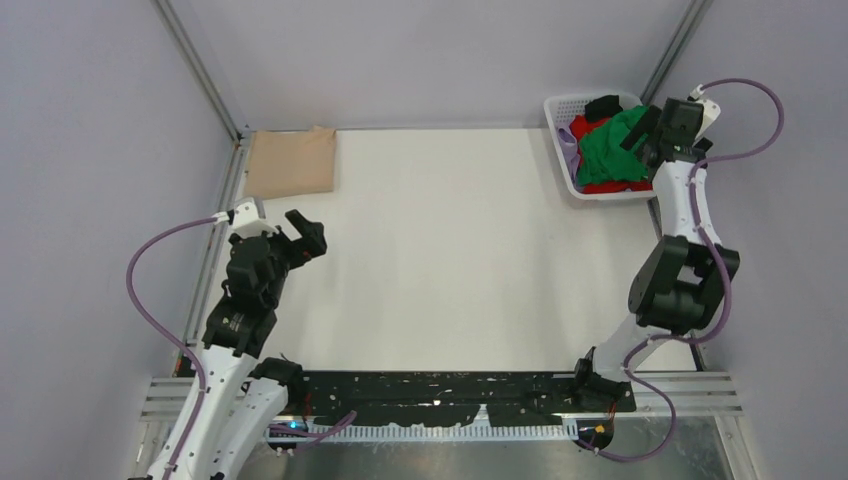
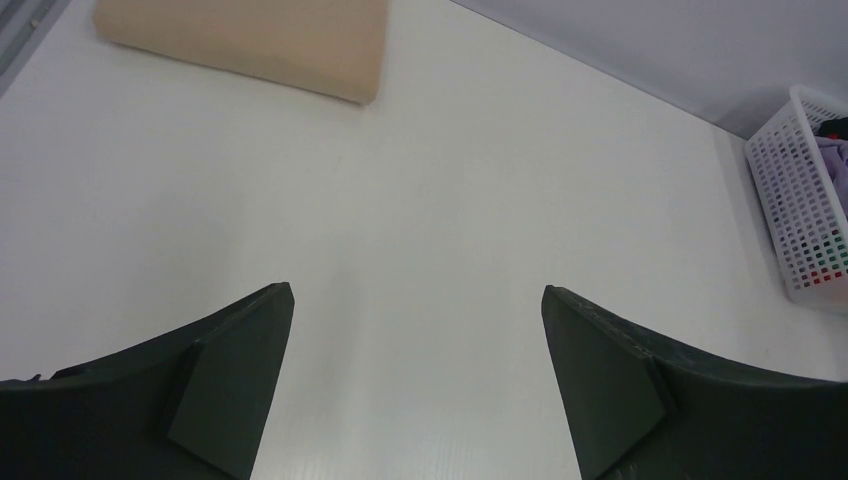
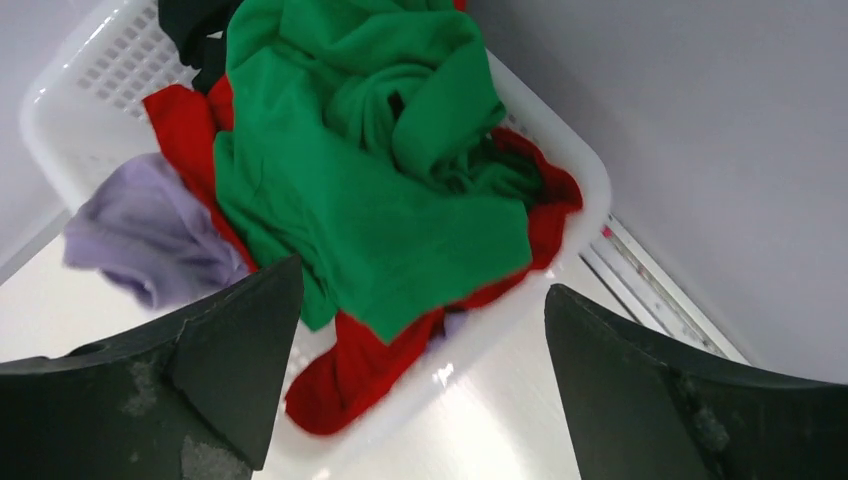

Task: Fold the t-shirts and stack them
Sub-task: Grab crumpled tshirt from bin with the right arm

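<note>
The right arm (image 1: 680,280) rises from its base at the near right, bends at the elbow and reaches to the far-right corner. There the right tool (image 3: 424,278) hangs over the white lattice basket (image 3: 90,70). The left arm (image 1: 240,300) sits folded by the left edge of the desk (image 1: 450,250), with the left tool (image 2: 415,290) aimed across bare desk.

The green t-shirt (image 3: 370,200) lies crumpled on top of the heap in the basket. The red t-shirt (image 3: 180,125) is under it and shows inside the near rim. A lilac garment (image 3: 150,230) lies beside them and a black garment (image 3: 195,25) at the far end. The tan t-shirt (image 1: 290,162) lies folded flat in the far-left corner of the desk.

Both tools are spread wide with nothing between their fingers. Whether the right one touches the green cloth cannot be told.
</note>
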